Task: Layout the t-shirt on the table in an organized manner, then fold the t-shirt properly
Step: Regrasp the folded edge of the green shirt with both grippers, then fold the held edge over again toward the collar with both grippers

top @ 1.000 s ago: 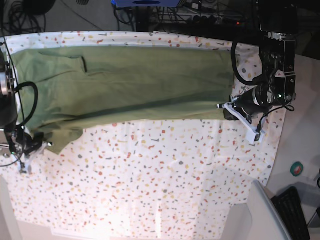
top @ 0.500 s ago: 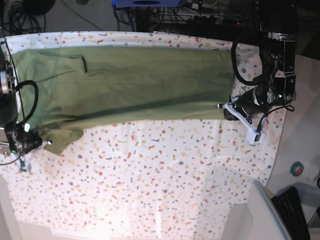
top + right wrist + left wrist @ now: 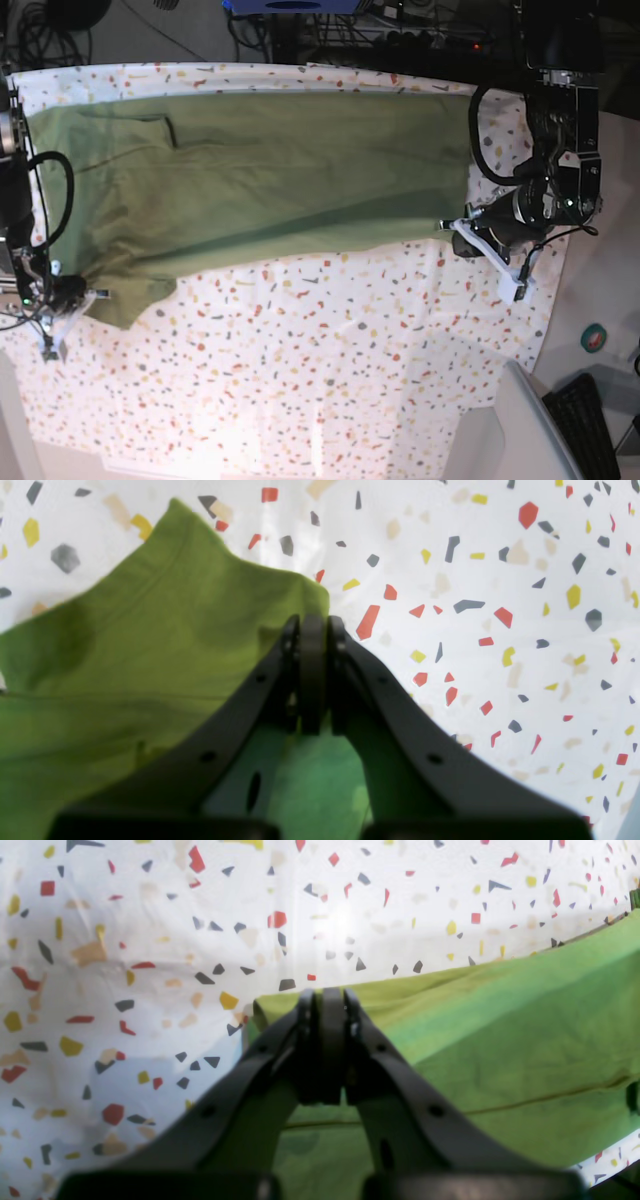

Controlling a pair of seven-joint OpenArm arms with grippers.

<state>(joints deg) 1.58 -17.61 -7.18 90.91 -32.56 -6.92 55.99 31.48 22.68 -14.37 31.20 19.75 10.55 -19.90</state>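
Note:
The olive-green t-shirt (image 3: 260,170) lies stretched lengthwise across the far half of the table (image 3: 320,350), folded over on itself. On the base view's right, my left gripper (image 3: 452,226) is shut on the shirt's near hem corner. The left wrist view shows its jaws together (image 3: 325,999) over that folded edge of the t-shirt (image 3: 500,1040). At the base view's left edge, my right gripper (image 3: 92,294) is shut on the near sleeve corner. In the right wrist view the jaws (image 3: 312,625) pinch the tip of the t-shirt (image 3: 150,655), and the flecked table (image 3: 500,580) shows beyond.
A grey bin (image 3: 520,430) sits at the lower right corner, with a keyboard (image 3: 590,420) and a green tape roll (image 3: 594,338) off the table's right edge. Cables and equipment (image 3: 300,20) run along the back.
My right gripper has shut on the sleeve corner. Both arms have shifted slightly right and toward the near side, drawing the shirt's right hem further right.

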